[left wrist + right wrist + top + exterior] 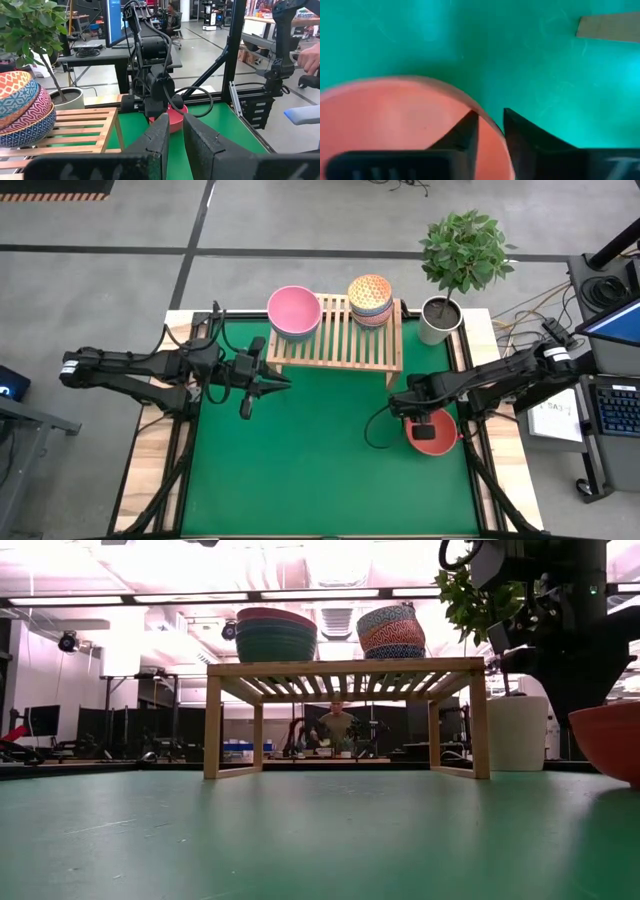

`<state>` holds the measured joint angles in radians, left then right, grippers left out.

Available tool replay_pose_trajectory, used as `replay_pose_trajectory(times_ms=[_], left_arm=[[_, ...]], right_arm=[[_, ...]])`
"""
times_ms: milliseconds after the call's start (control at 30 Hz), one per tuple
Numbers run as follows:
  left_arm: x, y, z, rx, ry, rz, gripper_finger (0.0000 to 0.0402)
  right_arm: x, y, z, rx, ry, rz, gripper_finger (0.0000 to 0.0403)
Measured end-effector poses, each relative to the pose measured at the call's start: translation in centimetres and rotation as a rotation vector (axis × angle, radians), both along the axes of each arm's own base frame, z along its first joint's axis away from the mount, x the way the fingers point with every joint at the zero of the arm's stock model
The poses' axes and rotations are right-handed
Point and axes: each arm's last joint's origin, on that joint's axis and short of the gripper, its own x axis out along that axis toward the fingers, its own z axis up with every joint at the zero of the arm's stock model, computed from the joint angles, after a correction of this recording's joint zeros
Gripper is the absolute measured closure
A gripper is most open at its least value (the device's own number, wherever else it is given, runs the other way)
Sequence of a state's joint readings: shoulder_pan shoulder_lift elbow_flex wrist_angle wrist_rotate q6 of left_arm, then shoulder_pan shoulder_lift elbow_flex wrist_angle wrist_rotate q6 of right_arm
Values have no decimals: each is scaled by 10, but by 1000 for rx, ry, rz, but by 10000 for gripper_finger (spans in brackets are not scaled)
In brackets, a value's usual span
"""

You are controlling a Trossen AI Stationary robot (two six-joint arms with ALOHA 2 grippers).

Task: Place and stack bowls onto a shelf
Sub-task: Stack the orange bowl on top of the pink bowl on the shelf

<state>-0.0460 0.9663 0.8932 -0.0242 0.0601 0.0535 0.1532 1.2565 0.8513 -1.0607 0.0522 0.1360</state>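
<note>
A red bowl (440,442) sits on the green mat's right side, and my right gripper (425,430) is at it from above. The same red bowl (610,740) shows cropped in the low view; whether it rests on the mat I cannot tell. On the light-wood shelf (340,345) stand two stacks. The left stack has the pink bowl (294,312) on top, over dark green and slate blue ones (275,640). The right stack of smaller bowls (370,300) has the patterned orange one on top. My left gripper (283,383) hovers shut over the mat by the shelf's left leg. My right gripper is closing on the red bowl's rim (487,120), one finger (465,132) inside the bowl and the other (530,137) outside. The fingers come from above, pointing down. The bowl stays upright.
A white plant pot (440,320) with a leafy plant stands right of the shelf, at the table's far right corner. Free green mat (320,460) lies in front of the shelf. Beyond the table, a person's hand (310,55) and another seated person (335,725) show.
</note>
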Motion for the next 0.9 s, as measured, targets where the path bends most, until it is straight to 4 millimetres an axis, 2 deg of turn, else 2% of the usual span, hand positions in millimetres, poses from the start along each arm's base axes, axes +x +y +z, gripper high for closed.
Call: replay_pose_trajectory(times_ms=[133,267,367,467,633,700,900], left_arm=[[0,0,0,5,-2,0,364],[-6,1,2,30,2,7,364],[-13,3,3,44,13,80,364],[-20,5,4,54,28,151,364],[-27,7,7,71,15,198,364],[-29,7,9,83,7,201,364],[-38,8,8,97,-5,200,364]], right_arm=[[1,0,0,12,-4,-2,383],[-2,1,6,62,-40,-31,391],[-1,2,19,107,-101,-68,393],[4,4,40,150,-191,-97,393],[27,7,90,201,-446,-106,394],[37,6,112,147,-552,-119,394],[63,-1,173,-156,-772,-155,394]])
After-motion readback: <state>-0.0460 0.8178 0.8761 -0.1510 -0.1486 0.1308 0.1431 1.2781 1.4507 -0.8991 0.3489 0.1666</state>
